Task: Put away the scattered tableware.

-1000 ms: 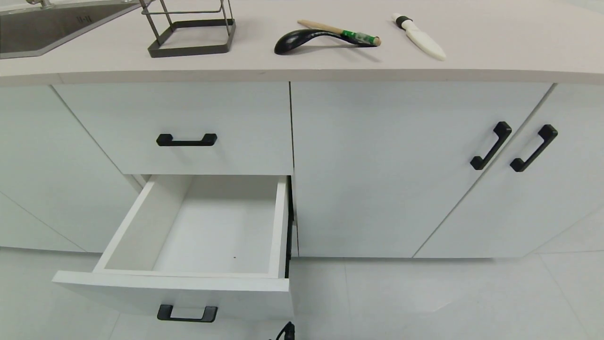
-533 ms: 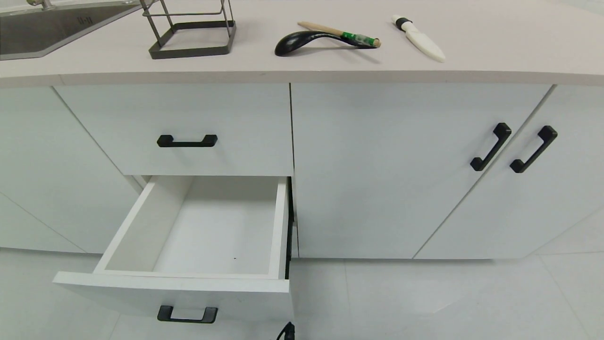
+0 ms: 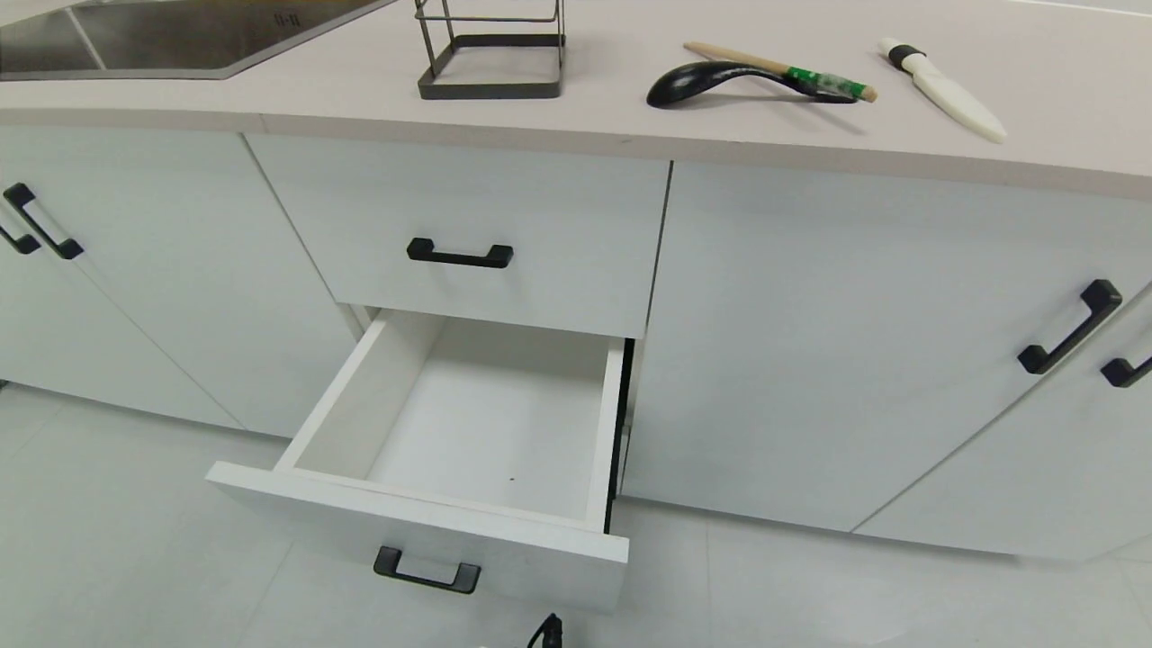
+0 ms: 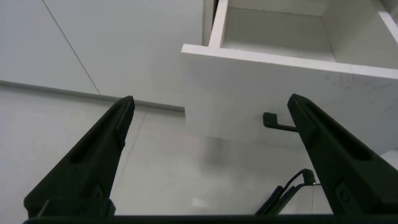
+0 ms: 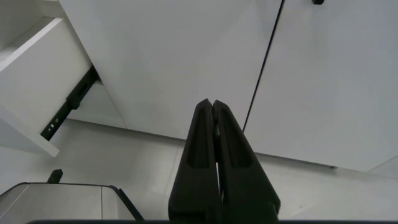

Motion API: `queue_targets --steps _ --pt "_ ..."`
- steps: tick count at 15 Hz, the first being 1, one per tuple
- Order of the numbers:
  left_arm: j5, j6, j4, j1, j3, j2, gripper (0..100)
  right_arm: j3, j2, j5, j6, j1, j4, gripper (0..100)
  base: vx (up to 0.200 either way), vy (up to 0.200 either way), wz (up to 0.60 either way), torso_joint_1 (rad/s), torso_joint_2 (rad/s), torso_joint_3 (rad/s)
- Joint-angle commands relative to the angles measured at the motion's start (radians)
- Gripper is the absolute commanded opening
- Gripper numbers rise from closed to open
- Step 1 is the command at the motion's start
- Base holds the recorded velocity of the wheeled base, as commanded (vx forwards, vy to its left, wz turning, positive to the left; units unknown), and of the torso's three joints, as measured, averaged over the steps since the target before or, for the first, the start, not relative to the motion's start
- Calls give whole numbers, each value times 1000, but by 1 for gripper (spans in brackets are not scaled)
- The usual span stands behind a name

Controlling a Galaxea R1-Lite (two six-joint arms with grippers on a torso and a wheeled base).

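Observation:
On the pale counter lie a black spoon (image 3: 711, 83), a wooden-handled tool with green tape (image 3: 781, 70) resting across its handle, and a white knife with a black band (image 3: 945, 88). Below the counter the lower drawer (image 3: 432, 515) stands pulled out with a bare white inside; its front and black handle (image 4: 277, 121) appear in the left wrist view. My left gripper (image 4: 211, 115) is open, low near the floor in front of that drawer front. My right gripper (image 5: 212, 111) is shut with nothing in it, facing the cabinet door (image 5: 186, 62) beside the drawer.
A dark wire rack (image 3: 490, 54) stands on the counter left of the spoon, and a steel sink (image 3: 180, 31) lies at the far left. The upper drawer (image 3: 468, 234) is closed. Cabinet doors with black handles (image 3: 1071, 326) flank the drawers. Grey floor tiles spread below.
The whole head view has shifted: counter, drawers and tableware now sit further right, so the camera turned left. The things themselves have not moved.

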Motion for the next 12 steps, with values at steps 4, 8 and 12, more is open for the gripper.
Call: queue_targets --steps 4,8,12 --pt "0 -1 0 0 0 2 100 0 1 0 -3 1 -1 0 0 0 -150 1 1 2" --pt "0 -1 0 0 0 2 100 0 1 0 -3 1 -1 0 0 0 0 25 -42 -8" --pt "2 -12 0 0 0 2 100 0 1 0 -2 1 -1 0 0 0 0 221 -88 -115"
